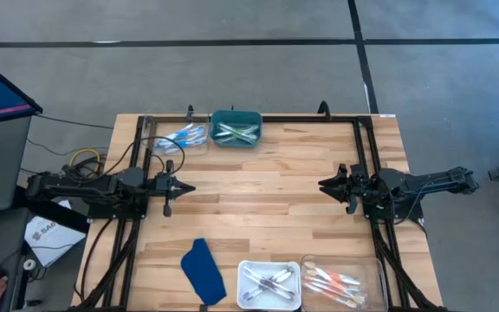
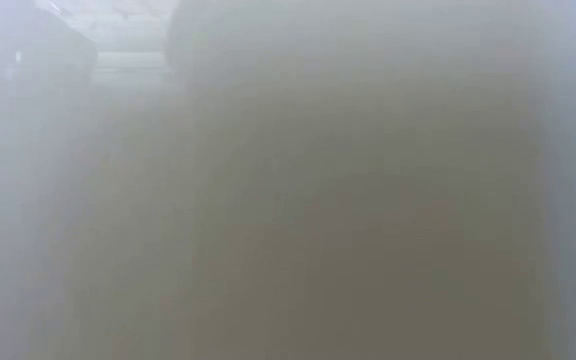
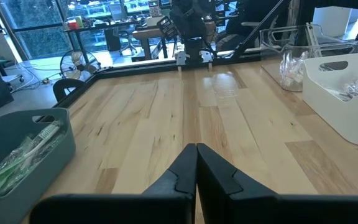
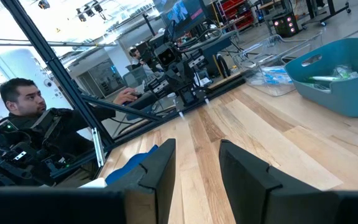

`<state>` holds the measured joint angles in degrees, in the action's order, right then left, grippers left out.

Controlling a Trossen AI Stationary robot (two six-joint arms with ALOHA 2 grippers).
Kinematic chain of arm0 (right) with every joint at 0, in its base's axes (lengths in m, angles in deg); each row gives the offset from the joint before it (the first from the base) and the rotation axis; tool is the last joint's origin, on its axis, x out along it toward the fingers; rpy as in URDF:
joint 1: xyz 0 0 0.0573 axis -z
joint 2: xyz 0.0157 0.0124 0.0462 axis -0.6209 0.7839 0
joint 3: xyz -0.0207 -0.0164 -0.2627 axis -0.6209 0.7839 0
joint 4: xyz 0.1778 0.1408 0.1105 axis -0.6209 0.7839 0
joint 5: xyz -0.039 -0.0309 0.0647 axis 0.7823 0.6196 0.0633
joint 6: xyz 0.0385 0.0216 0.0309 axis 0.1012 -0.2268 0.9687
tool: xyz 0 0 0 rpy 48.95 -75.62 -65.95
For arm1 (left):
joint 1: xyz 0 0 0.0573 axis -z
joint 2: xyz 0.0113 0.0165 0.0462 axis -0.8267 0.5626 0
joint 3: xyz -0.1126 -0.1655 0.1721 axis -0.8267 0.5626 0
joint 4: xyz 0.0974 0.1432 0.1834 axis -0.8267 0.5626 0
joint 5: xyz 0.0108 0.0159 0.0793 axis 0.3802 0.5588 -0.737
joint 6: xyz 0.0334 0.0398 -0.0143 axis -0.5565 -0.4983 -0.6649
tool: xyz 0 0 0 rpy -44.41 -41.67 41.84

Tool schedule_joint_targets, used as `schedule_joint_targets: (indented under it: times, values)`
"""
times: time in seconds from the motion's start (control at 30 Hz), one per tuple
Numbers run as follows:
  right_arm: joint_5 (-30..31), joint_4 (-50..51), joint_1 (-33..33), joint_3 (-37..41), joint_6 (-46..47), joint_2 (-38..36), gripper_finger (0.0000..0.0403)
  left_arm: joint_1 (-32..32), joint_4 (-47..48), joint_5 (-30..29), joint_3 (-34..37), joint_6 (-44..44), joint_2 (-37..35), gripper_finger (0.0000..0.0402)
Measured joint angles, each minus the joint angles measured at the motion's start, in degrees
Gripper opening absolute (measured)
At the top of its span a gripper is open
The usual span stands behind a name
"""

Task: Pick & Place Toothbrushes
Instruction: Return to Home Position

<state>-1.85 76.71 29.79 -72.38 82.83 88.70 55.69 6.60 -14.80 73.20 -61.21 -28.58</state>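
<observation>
**A:** Arm status?

**B:** Both are out over the table (image 1: 258,208), tips facing each other across the bare middle, well apart. Left gripper (image 1: 185,188) is on the left side, fingers pressed together with nothing in them. Right gripper (image 1: 324,184) is on the right side, fingers spread with nothing between them.

**A:** Toothbrushes?

**B:** All binned, four groups.
- **Top edge in the high view:** blue toothbrushes (image 1: 186,136) in a clear bin (image 1: 165,147). Green toothbrushes (image 1: 235,132) in the green bin (image 1: 236,145), just beside it on the right.
- **Bottom edge:** purple-grey toothbrushes (image 1: 267,281) in the white bin (image 1: 269,263). Pink-orange toothbrushes (image 1: 334,280) in a second clear bin (image 1: 371,264), just beside it on the right.

**A:** Anything else?

**B:** Dark blue cloth (image 1: 203,270) lies flat, left of the white bin. A person (image 4: 23,106) sits off the table behind the left arm. The low view is grey blur, can't tell anything from it.
</observation>
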Motion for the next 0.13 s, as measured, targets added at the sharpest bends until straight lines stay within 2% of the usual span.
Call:
schedule_joint_targets:
  times: [0.13]
  values:
    - [0.0,0.0,0.0,0.0,0.0,0.0,0.0118,0.0,0.0,0.0,0.0,0.0,0.0,0.0000]
